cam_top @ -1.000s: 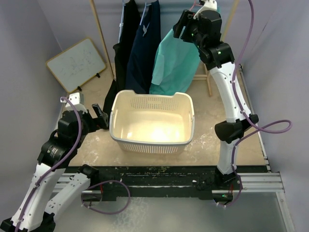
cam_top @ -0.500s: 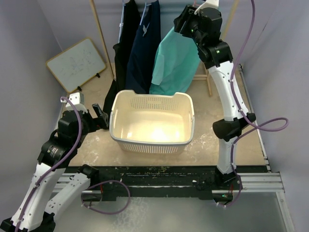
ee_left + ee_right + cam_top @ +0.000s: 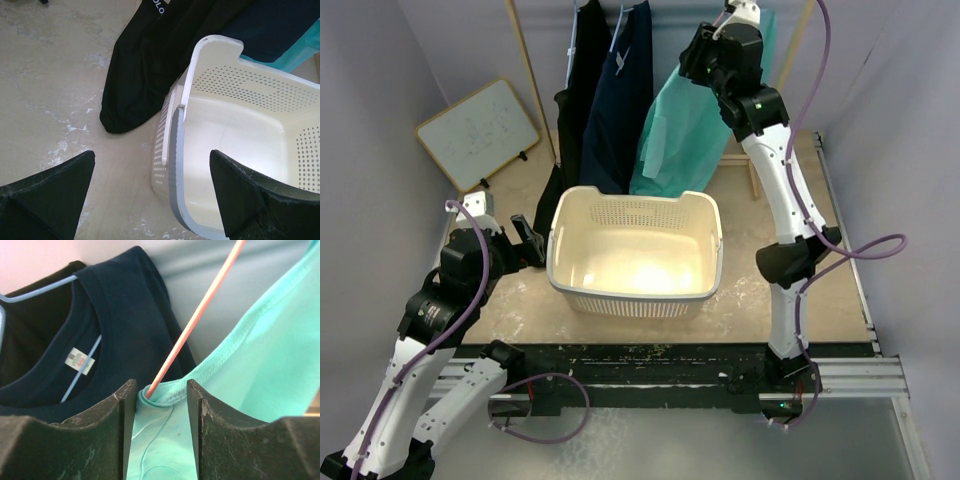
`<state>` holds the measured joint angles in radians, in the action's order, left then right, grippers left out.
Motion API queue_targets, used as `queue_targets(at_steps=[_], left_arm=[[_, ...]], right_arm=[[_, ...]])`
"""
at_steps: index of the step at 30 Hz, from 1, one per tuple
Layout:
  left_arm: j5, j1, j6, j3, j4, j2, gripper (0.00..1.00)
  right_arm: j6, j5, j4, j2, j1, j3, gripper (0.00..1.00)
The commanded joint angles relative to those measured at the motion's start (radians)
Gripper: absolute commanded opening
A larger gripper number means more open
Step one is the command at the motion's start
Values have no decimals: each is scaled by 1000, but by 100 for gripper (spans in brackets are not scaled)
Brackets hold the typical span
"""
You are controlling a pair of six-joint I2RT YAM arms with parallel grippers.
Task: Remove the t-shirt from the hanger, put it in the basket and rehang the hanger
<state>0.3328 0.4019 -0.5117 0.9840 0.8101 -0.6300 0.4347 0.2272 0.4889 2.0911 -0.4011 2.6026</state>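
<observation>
A teal t-shirt hangs at the back right on a thin orange hanger. My right gripper is raised high at its neck. In the right wrist view the right gripper is closing on the teal t-shirt, with the collar fold bunched between the fingers where the hanger wire enters the cloth. My left gripper stays low by the basket's left side. In the left wrist view the left gripper is open and beside the basket rim with nothing held.
A cream laundry basket stands in the middle of the table. A navy shirt on a blue hanger and a black garment hang left of the teal one. A wooden rack post and a whiteboard stand at the left.
My right gripper has moved down and slightly left at the teal shirt's collar, and the shirt has shifted with it. The left arm has not moved.
</observation>
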Motion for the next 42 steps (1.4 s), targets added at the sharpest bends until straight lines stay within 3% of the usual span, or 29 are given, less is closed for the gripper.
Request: queue_targets(at_steps=[1, 9, 15, 24, 26, 28, 34, 42], left_arm=[[2, 4, 14, 8, -26, 1, 99], [-1, 3, 13, 8, -27, 6, 99], [-6, 3, 13, 6, -29, 9, 99], [-5, 4, 14, 7, -26, 6, 99], [-3, 3, 13, 7, -27, 7, 99], [-3, 3, 12, 6, -29, 8, 99], [-13, 4, 28, 5, -37, 12, 99], [-42, 3, 35, -74, -138, 129, 99]], right_arm=[[-24, 109, 2, -114, -3, -66, 46], [-26, 162, 102, -173, 65, -109, 36], [-12, 139, 32, -267, 126, -280, 30], [-19, 60, 86, -194, 162, -148, 24], [-21, 61, 85, -193, 163, -145, 19], [-28, 69, 82, -200, 163, -151, 0], [-102, 66, 50, -220, 163, -150, 0], [-244, 31, -16, -255, 163, -60, 0]])
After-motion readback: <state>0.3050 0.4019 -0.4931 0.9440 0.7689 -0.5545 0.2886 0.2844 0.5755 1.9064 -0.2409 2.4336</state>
